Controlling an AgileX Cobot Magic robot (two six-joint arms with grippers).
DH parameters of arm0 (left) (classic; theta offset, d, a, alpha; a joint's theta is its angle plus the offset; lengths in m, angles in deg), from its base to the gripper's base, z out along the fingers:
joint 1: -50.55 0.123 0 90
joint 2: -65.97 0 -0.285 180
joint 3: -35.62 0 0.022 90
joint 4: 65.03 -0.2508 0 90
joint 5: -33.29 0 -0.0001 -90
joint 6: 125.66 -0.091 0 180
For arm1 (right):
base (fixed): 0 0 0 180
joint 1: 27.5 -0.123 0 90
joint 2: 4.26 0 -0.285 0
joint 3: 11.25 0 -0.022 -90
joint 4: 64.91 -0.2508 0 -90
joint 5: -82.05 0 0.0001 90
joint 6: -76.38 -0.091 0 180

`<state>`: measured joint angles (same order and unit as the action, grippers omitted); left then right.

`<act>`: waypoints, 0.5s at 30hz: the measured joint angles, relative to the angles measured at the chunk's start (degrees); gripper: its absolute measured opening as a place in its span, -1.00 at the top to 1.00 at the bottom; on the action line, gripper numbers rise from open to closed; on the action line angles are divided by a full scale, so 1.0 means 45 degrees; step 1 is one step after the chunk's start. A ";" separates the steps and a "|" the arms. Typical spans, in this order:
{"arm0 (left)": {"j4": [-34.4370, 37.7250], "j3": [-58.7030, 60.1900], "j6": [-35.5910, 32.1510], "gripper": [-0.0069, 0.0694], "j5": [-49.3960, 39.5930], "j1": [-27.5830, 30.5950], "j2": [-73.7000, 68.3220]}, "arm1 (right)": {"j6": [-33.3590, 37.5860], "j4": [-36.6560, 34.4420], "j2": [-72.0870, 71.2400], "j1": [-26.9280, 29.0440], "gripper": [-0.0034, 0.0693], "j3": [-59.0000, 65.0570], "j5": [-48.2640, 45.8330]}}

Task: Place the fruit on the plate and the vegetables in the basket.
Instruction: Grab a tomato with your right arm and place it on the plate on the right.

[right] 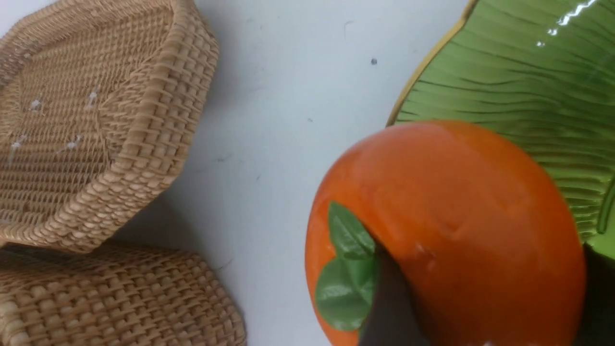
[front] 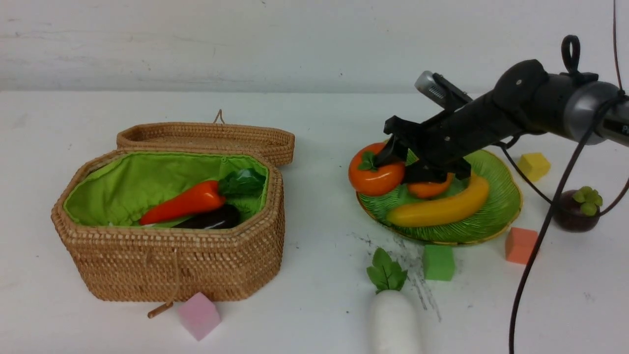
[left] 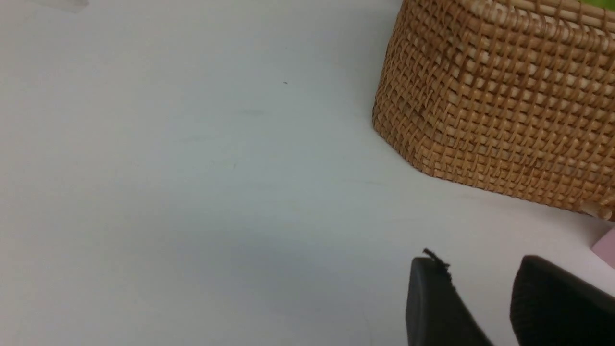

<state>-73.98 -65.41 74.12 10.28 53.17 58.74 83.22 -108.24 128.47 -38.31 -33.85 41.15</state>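
Nearest, we see the left gripper (left: 480, 271) with its fingers parted over bare table, holding nothing, beside the basket's (left: 504, 110) woven wall. The white radish (front: 393, 322) lies in front of the plate (front: 506, 206), leaves pointing toward it. A green cube (front: 438, 262) sits just off the plate's near rim and an orange cube (front: 521, 245) off its near right. The mangosteen (front: 575, 216) stands to the plate's right, apart from it. On the plate we find the banana (front: 442, 207) with the mango (front: 430, 190) behind it. The persimmon (front: 376, 178) is at the plate's left rim, clasped between the right gripper's (front: 400, 164) fingers. Well left of the plate stands the basket, lid (front: 206, 137) open, holding the carrot (front: 186, 204) and eggplant (front: 214, 220). A yellow cube (front: 534, 165) lies beyond the plate's right rim.
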 joint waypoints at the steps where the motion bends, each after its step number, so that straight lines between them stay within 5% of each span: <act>1: 0.0000 0.0000 0.0000 0.19 0.0000 0.0000 0.0000 | 0.0000 -0.0014 0.0010 0.0000 -0.34 0.0000 0.0015; 15: 0.0000 0.0000 0.0000 0.19 0.0000 0.0000 0.0000 | -0.0057 -0.0185 0.0090 0.0014 -0.34 -0.0025 0.0042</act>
<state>-73.98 -65.41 74.12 10.28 53.17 58.74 82.96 -109.07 128.87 -38.25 -33.97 41.33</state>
